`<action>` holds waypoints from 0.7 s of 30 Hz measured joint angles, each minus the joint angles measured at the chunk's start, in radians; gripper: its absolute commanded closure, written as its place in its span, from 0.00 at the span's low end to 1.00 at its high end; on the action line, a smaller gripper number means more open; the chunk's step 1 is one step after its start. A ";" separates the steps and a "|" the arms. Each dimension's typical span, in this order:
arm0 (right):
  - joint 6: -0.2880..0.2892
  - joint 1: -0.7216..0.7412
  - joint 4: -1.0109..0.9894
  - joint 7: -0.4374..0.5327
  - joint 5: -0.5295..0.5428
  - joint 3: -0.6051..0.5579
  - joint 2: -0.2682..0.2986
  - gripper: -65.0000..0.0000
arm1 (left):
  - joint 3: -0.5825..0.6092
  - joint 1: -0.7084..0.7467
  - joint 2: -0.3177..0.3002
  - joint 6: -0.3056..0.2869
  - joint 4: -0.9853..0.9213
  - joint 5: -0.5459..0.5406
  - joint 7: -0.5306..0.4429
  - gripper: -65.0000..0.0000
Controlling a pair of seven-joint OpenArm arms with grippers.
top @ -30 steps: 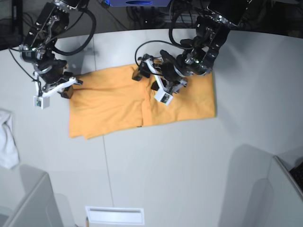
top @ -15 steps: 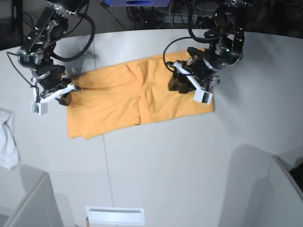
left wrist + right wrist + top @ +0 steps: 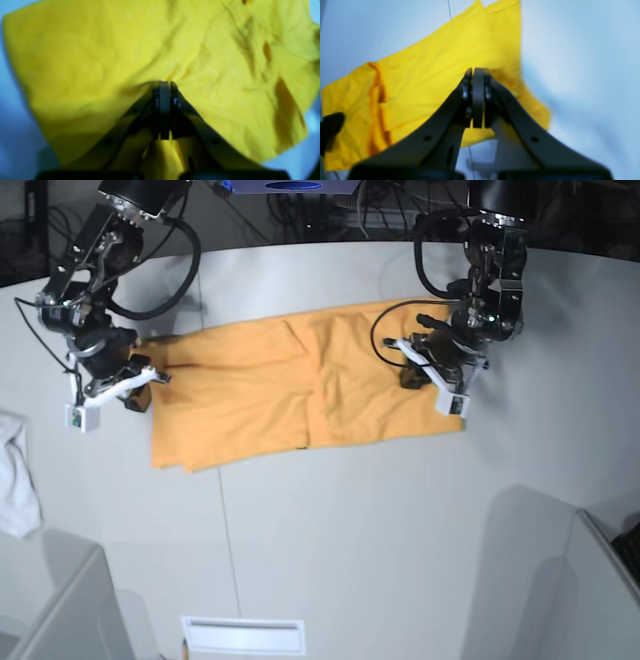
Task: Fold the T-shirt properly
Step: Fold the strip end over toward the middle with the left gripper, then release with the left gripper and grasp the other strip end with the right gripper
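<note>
The light-orange T-shirt [image 3: 260,395] lies on the table as a long folded strip, plain side up. At its right end my left gripper [image 3: 415,375] is closed on the cloth. In the left wrist view its jaws [image 3: 164,85] are shut, and the T-shirt [image 3: 100,50] puckers around the tips and shows beneath the fingers. My right gripper [image 3: 150,380] sits at the strip's left end. The right wrist view is blurred, with the right gripper [image 3: 477,72] shut at the edge of the T-shirt [image 3: 432,75], where the cloth darkens.
A small white cloth [image 3: 15,475] lies at the table's left edge. A white slotted plate [image 3: 242,635] sits at the front edge. Grey panels stand at the front left [image 3: 60,600] and front right [image 3: 560,570]. Cables hang behind the table.
My left arm has travelled from the shirt's middle to its right end, and its jaws have closed there. The right gripper has stayed shut at the left end. The strip lies straighter.
</note>
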 measured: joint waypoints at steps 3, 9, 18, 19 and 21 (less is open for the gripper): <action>-0.002 0.060 -0.108 -0.076 -0.003 0.002 0.004 1.00 | -0.059 -0.007 -0.015 0.005 -0.001 0.048 0.002 1.00; -0.001 0.085 -0.156 -0.133 0.063 0.034 -0.009 0.50 | -0.070 -0.064 -0.060 0.016 -0.032 0.060 0.028 1.00; -0.006 0.215 -0.503 -0.119 0.309 0.030 0.071 0.55 | -0.196 -0.106 -0.079 0.025 0.064 0.072 0.047 1.00; -0.007 0.215 -0.524 -0.119 0.306 0.029 0.070 0.55 | -0.223 -0.087 -0.081 0.021 0.095 0.071 0.037 1.00; -0.007 0.213 -0.565 -0.120 0.305 0.024 0.062 0.55 | -0.290 -0.030 -0.076 -0.042 0.141 0.063 0.024 1.00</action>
